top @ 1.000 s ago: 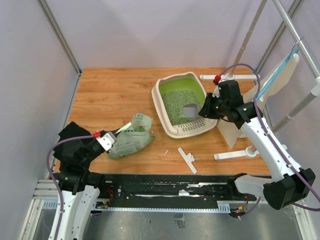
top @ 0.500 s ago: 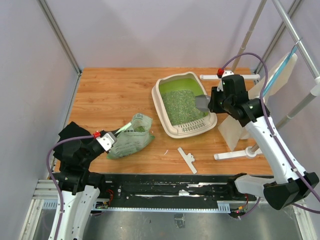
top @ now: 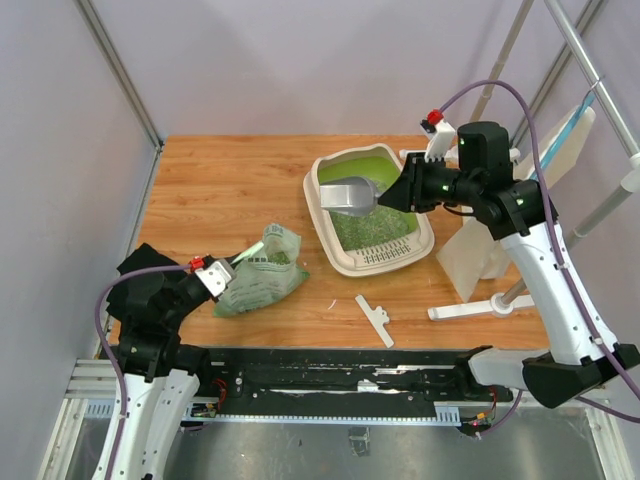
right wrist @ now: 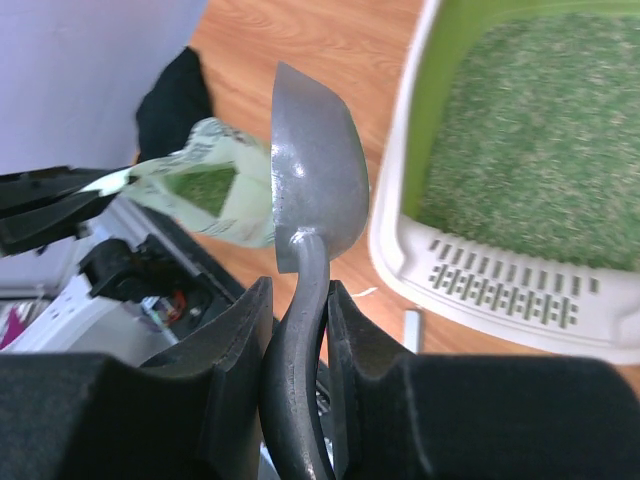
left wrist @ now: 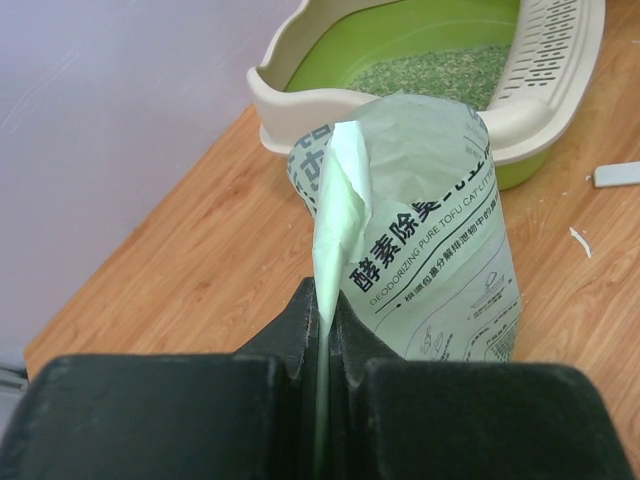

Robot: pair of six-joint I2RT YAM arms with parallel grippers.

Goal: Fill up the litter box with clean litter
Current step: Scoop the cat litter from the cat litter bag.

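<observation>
Gripping a smooth, curved metal scoop (right wrist: 318, 170), the right gripper (right wrist: 298, 300) hangs over the cream litter box (top: 385, 258) of grainy clean litter (top: 375, 228). The left gripper (left wrist: 322, 320) pinches a crinkled plastic bag (left wrist: 440, 250).

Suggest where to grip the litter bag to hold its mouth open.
Pinch the top lip of the bag from the near-left, behind the mouth. It stands upright, mouth facing the litter box; that lip is a flat fold, where the left gripper is shut.

Right gripper (top: 392, 196) holds the silver scoop (top: 348, 195) above the litter box (top: 385, 258) while left gripper (top: 218, 275) pinches the bag (top: 262, 277)
</observation>
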